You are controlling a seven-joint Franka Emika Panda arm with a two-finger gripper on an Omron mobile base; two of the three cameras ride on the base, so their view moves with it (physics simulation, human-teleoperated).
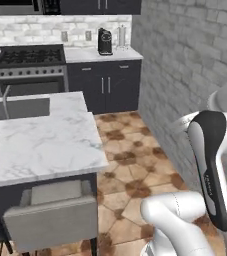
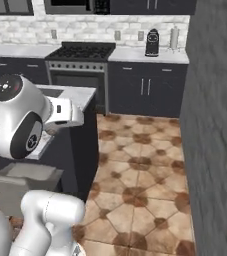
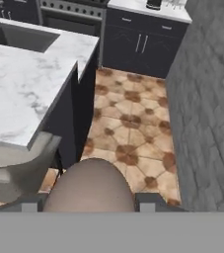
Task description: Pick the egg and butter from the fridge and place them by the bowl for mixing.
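In the hand view, the egg (image 3: 89,185) bulges up large and close as a brownish-grey oval between the two dark fingertips (image 3: 28,203). My gripper (image 3: 89,202) is shut on it, held high over the tiled floor beside the island. The white arm (image 1: 210,165) rises at the right of the left base view and shows as the arm (image 2: 15,122) at the left of the right base view. The butter, the bowl and the fridge are out of view.
A marble-topped island (image 1: 40,145) with a sink (image 1: 20,107) stands to the left, a grey chair (image 1: 50,210) at its near side. A grey brick wall (image 1: 185,60) runs along the right. Stove (image 1: 30,57), dark cabinets (image 1: 105,85) and a coffee machine (image 1: 104,41) line the back. Tiled floor (image 1: 130,160) lies between.
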